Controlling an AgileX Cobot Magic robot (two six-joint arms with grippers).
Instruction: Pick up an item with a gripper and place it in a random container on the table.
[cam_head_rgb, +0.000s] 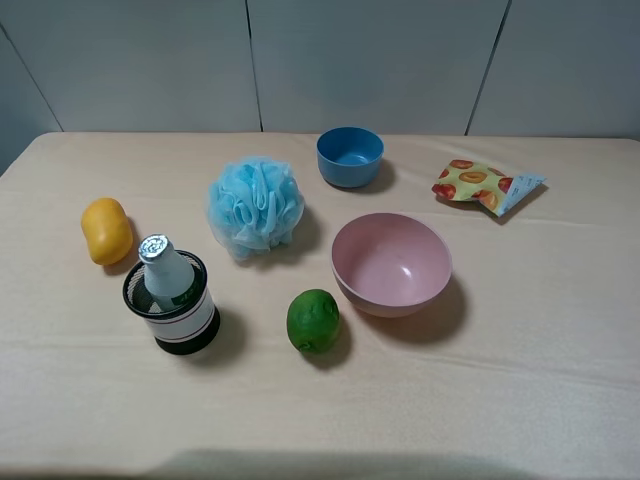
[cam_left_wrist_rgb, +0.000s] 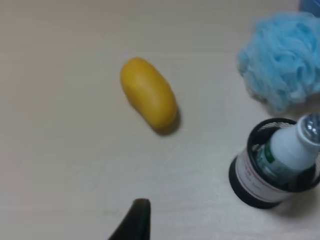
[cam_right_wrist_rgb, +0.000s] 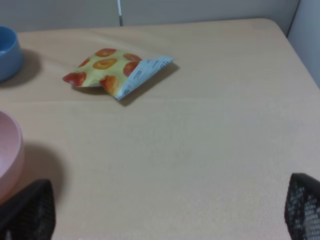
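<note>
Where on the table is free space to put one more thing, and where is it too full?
The table is bare in front of the pink bowl and snack packet, and along the near edge. It is crowded on the left, where the mango, mesh cup holding the bottle, sponge and lime cluster.

On the desk (cam_head_rgb: 520, 380), the drink bottle (cam_head_rgb: 164, 268) stands tilted inside the mesh cup (cam_head_rgb: 176, 310) at lower left of the overhead frame, with the oval fruit (cam_head_rgb: 106, 231) just above and left of it and the mesh sponge (cam_head_rgb: 255, 206) up and to its right. The lime (cam_head_rgb: 313, 320) lies at lower centre, near the large bowl (cam_head_rgb: 391, 264) to its upper right. The small bowl (cam_head_rgb: 350, 156) sits at upper centre, and the snack packet (cam_head_rgb: 485, 186) lies to its right.
</note>
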